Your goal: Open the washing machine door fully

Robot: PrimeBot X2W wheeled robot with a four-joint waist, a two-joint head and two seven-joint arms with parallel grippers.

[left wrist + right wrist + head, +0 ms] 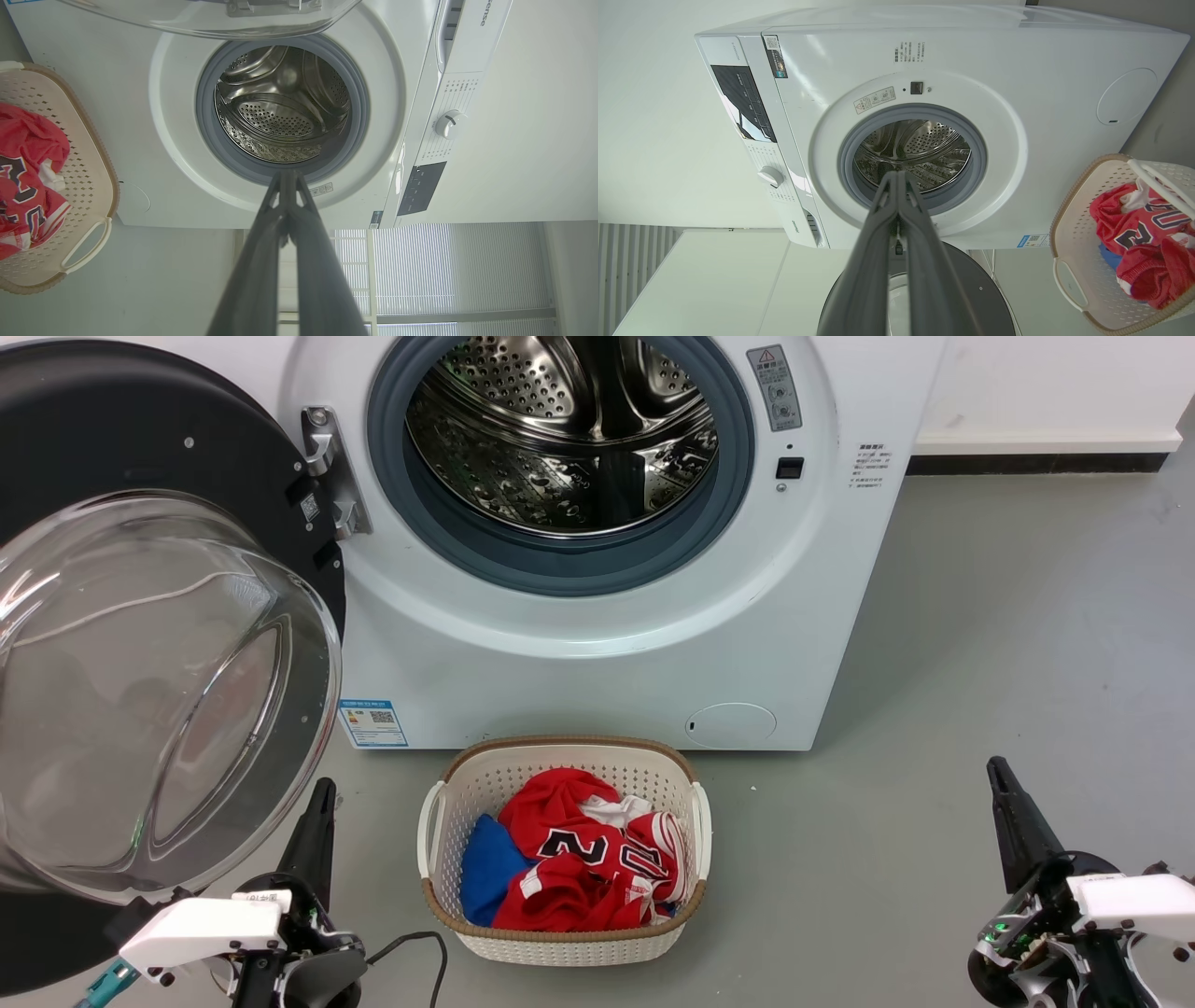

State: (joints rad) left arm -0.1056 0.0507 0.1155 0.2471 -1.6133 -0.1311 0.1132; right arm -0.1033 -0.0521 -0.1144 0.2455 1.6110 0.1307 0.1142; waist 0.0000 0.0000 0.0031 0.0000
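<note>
The washing machine door [159,663] stands swung out on its hinge [327,467] at the left of the washing machine [597,644], glass bowl bulging toward the robot and the steel drum [569,429] laid bare; it looks wide open, perhaps not to its limit. The left gripper [322,798] hovers just beside the bowl's lower rim, fingers pressed together, holding nothing; the right gripper [997,775], likewise clenched and empty, sits well apart beyond the laundry basket [560,744]. Any last push should probably land on the black frame, not the glass, following the hinge's arc gently until it resists
</note>
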